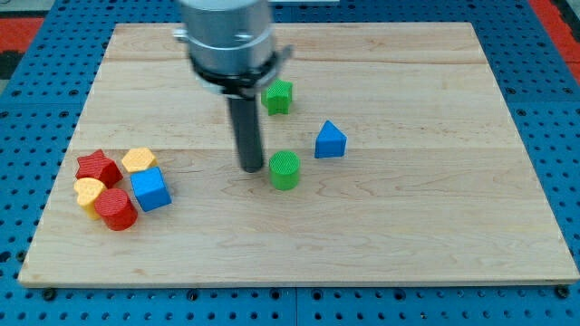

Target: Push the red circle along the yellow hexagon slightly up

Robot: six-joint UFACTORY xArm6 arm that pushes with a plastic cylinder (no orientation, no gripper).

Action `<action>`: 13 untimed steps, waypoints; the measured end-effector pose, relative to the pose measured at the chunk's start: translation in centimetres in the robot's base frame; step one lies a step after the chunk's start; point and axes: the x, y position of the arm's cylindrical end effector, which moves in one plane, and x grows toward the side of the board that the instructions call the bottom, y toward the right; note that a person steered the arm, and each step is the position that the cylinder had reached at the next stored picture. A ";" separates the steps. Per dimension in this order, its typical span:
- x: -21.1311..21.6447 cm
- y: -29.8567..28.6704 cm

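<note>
Gripperless, my arm ends in a straight dark rod with no jaws to open or close, and my tip (251, 168) rests on the wooden board (408, 235) just to the view's left of the green cylinder (285, 169), almost touching it but with a thin gap that I cannot judge closely. Taking that green cylinder as the landmark and going from the view's left: far to its left, near the board's left edge, sits a tight cluster of five blocks. The red star (98, 167) is the cluster's leftmost upper piece; below it lies a yellow block (89, 193), rounded in outline, its exact shape hard to make out. The red circle (116, 208), a ribbed red cylinder, sits at the cluster's bottom, touching that yellow block and just below-left of the blue cube (149, 189). The yellow hexagon (139, 160) sits at the cluster's top, between the red star and the blue cube and above the red circle, apart from it. My tip is well away from this whole cluster, to its right. Above the green cylinder, partly behind the arm's grey housing (227, 36), stands a green block (278, 97) of blocky shape. To the cylinder's upper right, near but apart, stands the blue triangular block (330, 140).
</note>
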 end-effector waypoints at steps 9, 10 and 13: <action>6.4 -14.2; 6.2 -7.7; 2.9 -16.7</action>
